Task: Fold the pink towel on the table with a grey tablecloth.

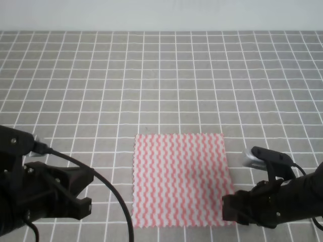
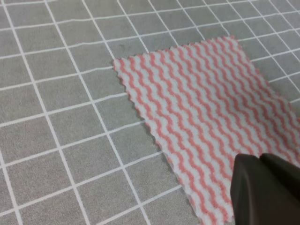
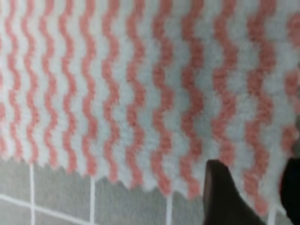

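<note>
The pink towel lies flat and unfolded on the table with a grey tablecloth, near the front edge. My right gripper is at the towel's near right corner. In the right wrist view it is open, with its two dark fingers straddling the towel's jagged edge. My left gripper stands closed left of the towel, about one and a half grid squares from its left edge. In the left wrist view the towel fills the right half, with two dark fingers side by side over its near part.
Grey gridded cloth runs in every direction around the towel. A pale wall closes off the back. A black cable loops from the left arm between the gripper and the towel.
</note>
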Controlling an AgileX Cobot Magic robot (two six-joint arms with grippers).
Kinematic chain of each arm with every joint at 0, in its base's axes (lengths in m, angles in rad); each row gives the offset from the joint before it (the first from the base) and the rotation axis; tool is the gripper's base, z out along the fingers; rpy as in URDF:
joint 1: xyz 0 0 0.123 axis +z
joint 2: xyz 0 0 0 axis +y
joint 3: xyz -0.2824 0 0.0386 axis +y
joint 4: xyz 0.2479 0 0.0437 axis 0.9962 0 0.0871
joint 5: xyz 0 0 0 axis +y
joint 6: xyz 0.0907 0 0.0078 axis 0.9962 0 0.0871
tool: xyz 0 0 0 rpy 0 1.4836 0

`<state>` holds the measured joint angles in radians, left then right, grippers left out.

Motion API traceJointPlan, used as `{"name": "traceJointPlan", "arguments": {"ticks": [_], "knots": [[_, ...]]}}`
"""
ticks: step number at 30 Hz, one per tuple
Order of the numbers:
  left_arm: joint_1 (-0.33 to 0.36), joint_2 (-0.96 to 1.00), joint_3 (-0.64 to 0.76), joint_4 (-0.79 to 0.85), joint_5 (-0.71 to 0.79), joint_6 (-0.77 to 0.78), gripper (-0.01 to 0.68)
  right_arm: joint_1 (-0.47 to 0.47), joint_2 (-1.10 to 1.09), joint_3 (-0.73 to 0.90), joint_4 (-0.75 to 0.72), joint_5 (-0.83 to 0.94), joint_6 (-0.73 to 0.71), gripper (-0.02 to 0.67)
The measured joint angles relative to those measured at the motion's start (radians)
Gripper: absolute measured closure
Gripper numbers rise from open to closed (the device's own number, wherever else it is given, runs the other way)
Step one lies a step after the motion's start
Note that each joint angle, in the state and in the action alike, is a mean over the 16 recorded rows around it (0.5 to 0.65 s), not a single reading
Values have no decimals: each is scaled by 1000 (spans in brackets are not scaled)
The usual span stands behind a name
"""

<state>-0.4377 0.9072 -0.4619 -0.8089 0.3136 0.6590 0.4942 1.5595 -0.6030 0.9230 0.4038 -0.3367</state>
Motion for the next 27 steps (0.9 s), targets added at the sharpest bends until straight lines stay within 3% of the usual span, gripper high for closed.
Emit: {"name": "traceJointPlan", "arguments": {"ticks": [9, 21, 27], "knots": [[0, -1, 0, 2, 1, 1, 675, 0, 30, -2, 20, -7, 1, 417], [0, 0, 0, 4, 11, 3, 675, -1, 35, -4, -57, -1, 92, 609], [0, 1, 0, 4, 12, 5, 675, -1, 21, -8, -114, -1, 155, 655]]}}
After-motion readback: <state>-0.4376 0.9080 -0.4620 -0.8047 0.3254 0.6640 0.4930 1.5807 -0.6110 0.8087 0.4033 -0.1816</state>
